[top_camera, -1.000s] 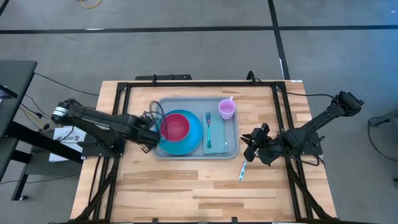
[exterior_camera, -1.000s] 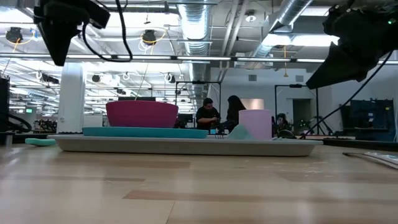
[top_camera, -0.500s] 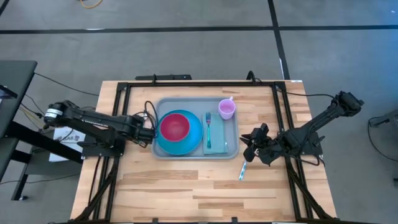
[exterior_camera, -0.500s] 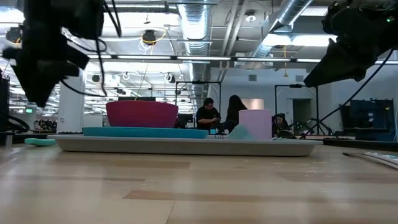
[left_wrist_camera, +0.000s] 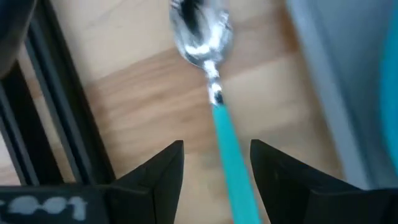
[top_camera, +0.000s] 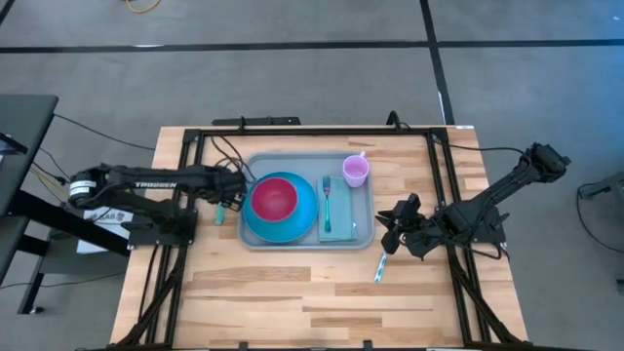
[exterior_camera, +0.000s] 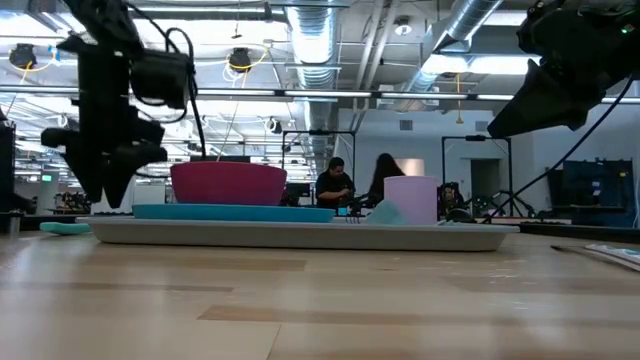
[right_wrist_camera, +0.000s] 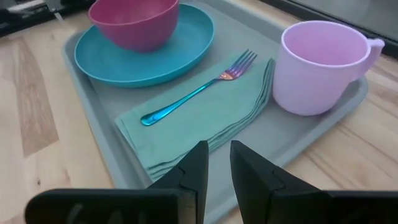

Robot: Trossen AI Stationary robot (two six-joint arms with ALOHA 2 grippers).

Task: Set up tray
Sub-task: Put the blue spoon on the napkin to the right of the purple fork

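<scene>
**Left of the tray, a spoon under the open left claw**

At centre-left of the high view, left gripper (top_camera: 231,192) over a teal-handled spoon (top_camera: 220,209) on bare wood, just beside the tray (top_camera: 363,234). Fingers apart, straddling the handle, long axis running between them toward the bowl end (left_wrist_camera: 198,31). Far nearer than the right gripper (top_camera: 393,229), parked lower right, fingers slightly parted, empty.

On the tray: plate (top_camera: 255,226) bearing magenta bowl (top_camera: 275,198), napkin (top_camera: 339,226) under fork (top_camera: 327,200), pink cup (top_camera: 355,171).

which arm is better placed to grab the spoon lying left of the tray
The left. Its claw hangs open right over the teal-handled spoon on the table beside the tray. The right claw sits across the tray, nearer another utensil on its own side.
</scene>
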